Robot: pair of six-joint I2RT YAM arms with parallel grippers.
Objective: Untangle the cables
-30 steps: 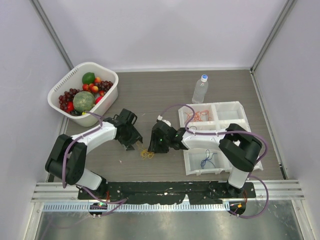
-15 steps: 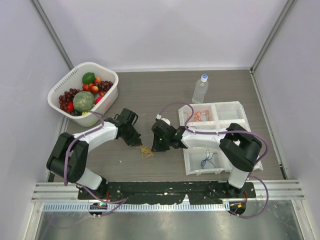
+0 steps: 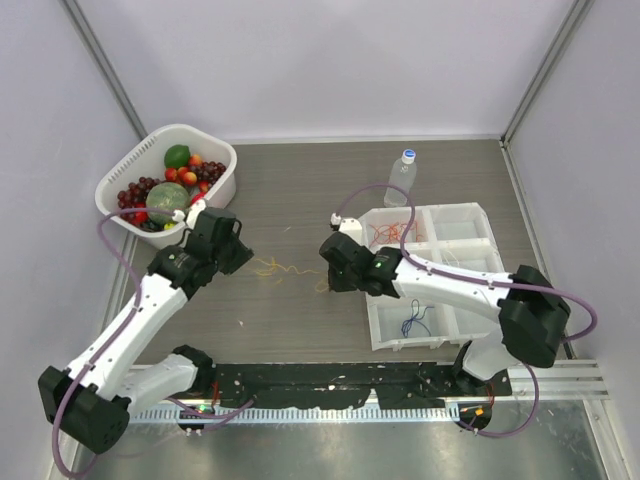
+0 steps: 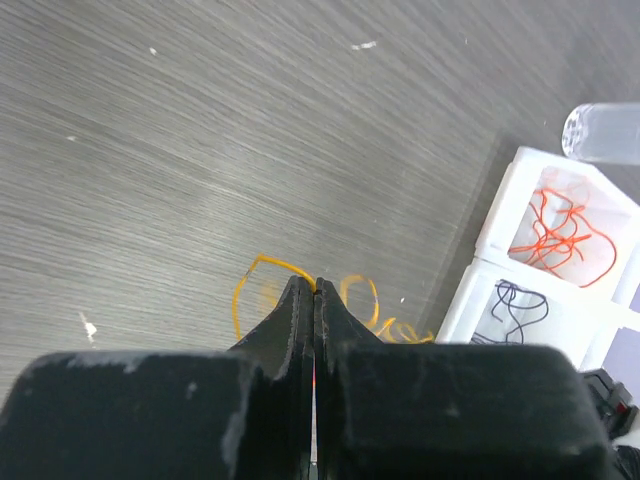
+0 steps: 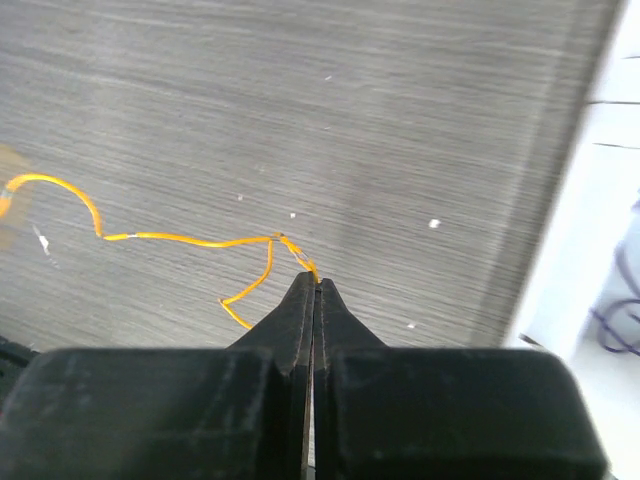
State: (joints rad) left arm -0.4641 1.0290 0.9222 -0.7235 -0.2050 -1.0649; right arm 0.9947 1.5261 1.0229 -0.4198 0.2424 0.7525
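We are mid-separation: the thin yellow-orange wires [image 3: 275, 268] lie strung across the middle of the grey wood-grain counter [image 3: 300, 190], the left gripper [image 4: 315, 285] pinching their left end and the right gripper [image 5: 314, 280] their right, so next, we judge, a gentle pull apart.

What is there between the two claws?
Only a thin orange cable, pinched by the left gripper and the right gripper, running wavy above the table. The overhead view shows it best.

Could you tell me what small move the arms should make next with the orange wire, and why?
Probably ease the left gripper and right gripper apart a little: each is shut on orange wire, which lies looped and kinked between them.
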